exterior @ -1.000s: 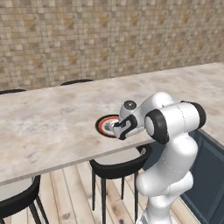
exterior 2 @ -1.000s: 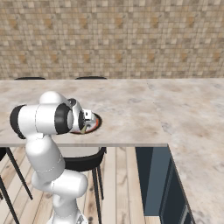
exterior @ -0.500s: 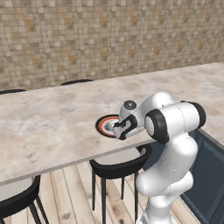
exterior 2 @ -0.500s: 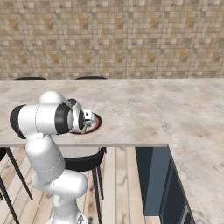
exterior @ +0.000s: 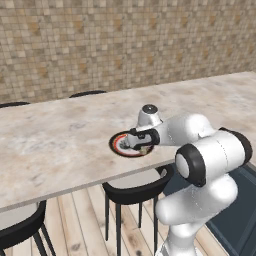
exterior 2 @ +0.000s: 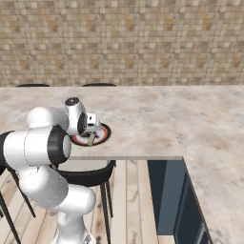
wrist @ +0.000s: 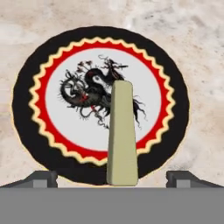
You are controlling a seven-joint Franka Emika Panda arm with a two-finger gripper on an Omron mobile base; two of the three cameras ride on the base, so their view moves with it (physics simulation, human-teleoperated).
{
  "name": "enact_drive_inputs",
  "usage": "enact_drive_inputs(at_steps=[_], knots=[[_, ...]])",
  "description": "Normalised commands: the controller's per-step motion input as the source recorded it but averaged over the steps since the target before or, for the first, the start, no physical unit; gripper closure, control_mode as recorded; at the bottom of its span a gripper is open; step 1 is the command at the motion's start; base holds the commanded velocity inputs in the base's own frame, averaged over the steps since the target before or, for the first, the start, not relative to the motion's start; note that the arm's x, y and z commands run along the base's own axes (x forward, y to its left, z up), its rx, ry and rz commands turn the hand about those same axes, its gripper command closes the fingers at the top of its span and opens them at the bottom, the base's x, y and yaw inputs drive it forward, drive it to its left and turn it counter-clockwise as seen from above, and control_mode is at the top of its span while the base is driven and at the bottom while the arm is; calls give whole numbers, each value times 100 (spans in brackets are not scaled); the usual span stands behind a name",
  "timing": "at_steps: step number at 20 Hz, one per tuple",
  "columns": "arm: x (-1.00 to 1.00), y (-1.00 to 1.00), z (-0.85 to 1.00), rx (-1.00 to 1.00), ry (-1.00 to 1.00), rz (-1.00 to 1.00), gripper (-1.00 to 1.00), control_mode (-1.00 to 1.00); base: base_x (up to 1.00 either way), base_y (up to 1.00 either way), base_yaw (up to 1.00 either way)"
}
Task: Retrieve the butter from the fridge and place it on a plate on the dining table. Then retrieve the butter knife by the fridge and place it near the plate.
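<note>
gripper (wrist: 112, 177) wide open, clear of butter (wrist: 122, 135)

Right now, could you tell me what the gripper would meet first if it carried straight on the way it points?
Probably the pale yellow butter stick, lying on the black-rimmed round plate between the gripper's open jaws.

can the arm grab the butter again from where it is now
Probably yes. The gripper hangs right over the plate with its jaws wide apart, and the butter lies on the plate between them. Nothing else sits on the table near it to block a straight drop.
</note>
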Motion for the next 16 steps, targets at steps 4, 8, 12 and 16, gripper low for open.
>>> enact_drive_inputs(at_steps=[4, 8, 12, 16], knots=[[-80, 0, 100, 0, 17, 0, -100, -100, 0, 0, 0], [-84, -1, 100, 0, 23, 0, -100, -100, 0, 0, 0], [-97, -25, 70, 0, 17, -4, -100, -100, 0, 0, 0], [-100, -36, 35, 0, 14, -12, -100, -100, 0, 0, 0]])
